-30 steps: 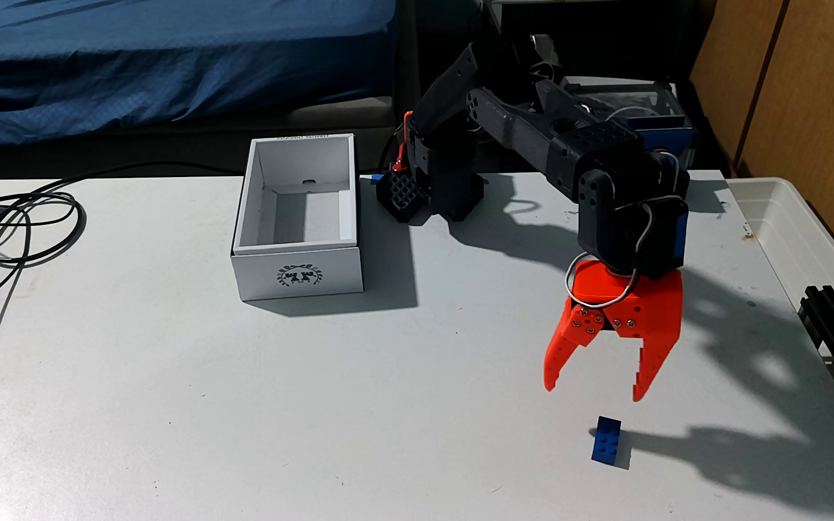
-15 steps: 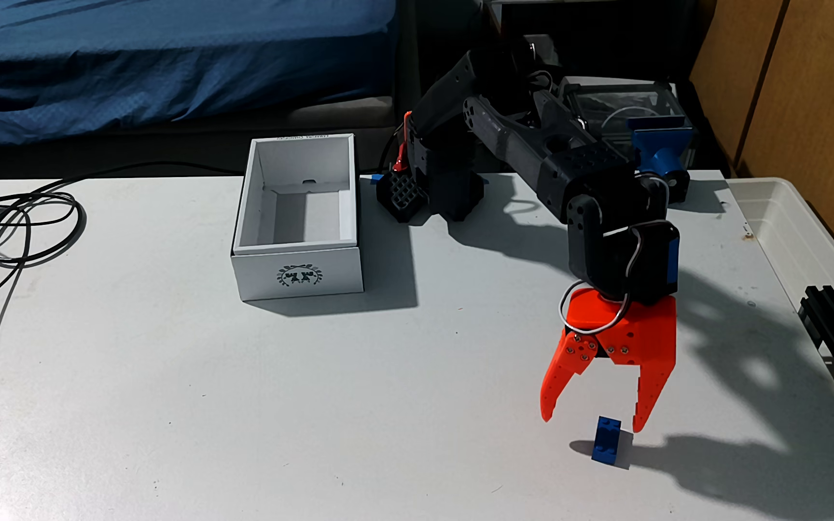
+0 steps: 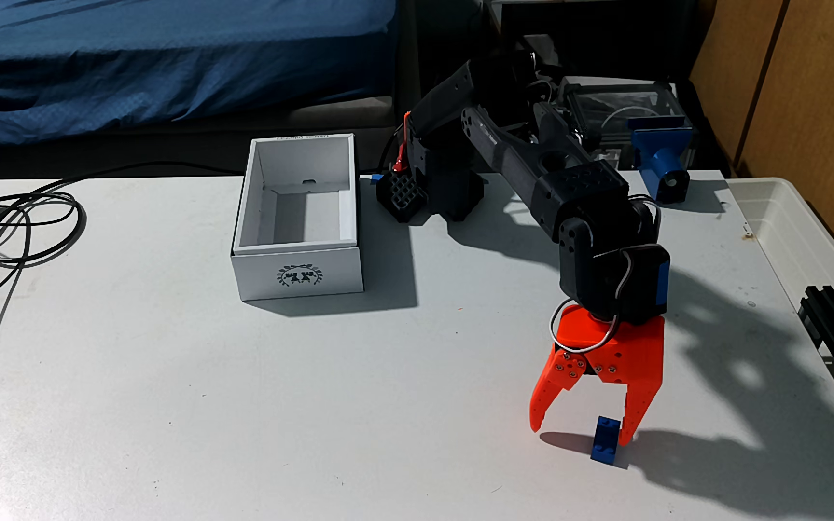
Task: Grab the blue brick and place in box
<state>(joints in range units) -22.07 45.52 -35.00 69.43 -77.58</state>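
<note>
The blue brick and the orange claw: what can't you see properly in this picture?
1. Small bright-blue plastic studded brick, fixed view: the right-hand one of the orange gripper's fingers covers its far right corner; touching or apart, I cannot tell.
2. White rectangular cardboard box: its front wall hides the near floor.
3. Dark cables: cut off by the left edge.

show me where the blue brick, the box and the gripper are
blue brick (image 3: 604, 441), fixed view, on its studded top face.
box (image 3: 298, 276), fixed view, on the near wall, by the dark round logo.
gripper (image 3: 579, 435), fixed view, midway between the two orange fingertips, which stand apart.
</note>
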